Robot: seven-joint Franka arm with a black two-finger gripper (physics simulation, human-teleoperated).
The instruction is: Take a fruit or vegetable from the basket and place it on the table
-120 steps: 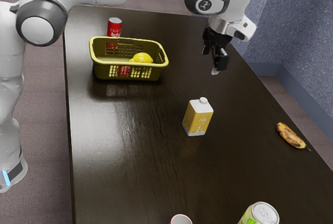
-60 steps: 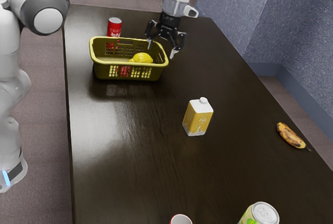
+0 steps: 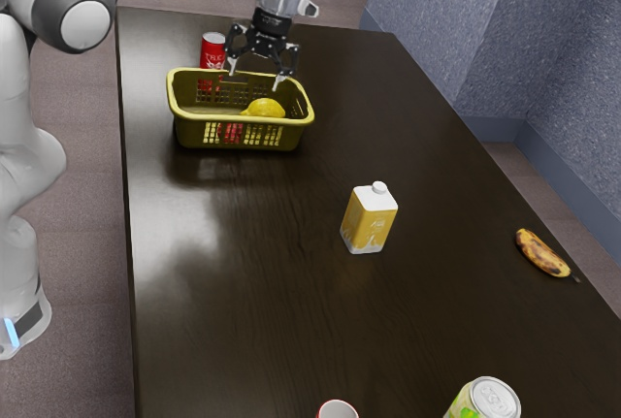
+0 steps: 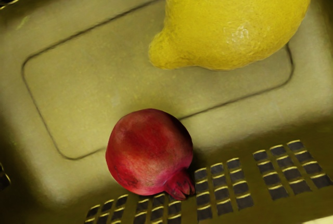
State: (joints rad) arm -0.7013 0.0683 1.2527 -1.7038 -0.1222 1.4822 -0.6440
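Observation:
Over the far side of the yellow-green basket (image 3: 243, 77), my gripper (image 3: 258, 77) hangs open, its two fingers spread wide with nothing between them. A yellow lemon (image 3: 264, 109) lies inside the basket, below and close to the gripper. The wrist view looks down into the basket (image 4: 104, 89): the lemon (image 4: 234, 21) rests on its floor, and a red pomegranate (image 4: 149, 151) sits apart from it, against a slotted side wall. In the exterior view, red shows through the slots of the basket's near wall.
Behind the basket stands a red can (image 3: 212, 49). A yellow-and-white carton (image 3: 369, 218) is mid-table (image 3: 243, 311), and a banana (image 3: 542, 253) lies near the edge at the exterior view's right. A green can (image 3: 483, 402) and a cup (image 3: 338, 409) are at the bottom.
My gripper has travelled toward the exterior view's left, from beyond the basket's right end to above the basket. Its spread fingers have come into clear sight. The basket and lemon have stayed put.

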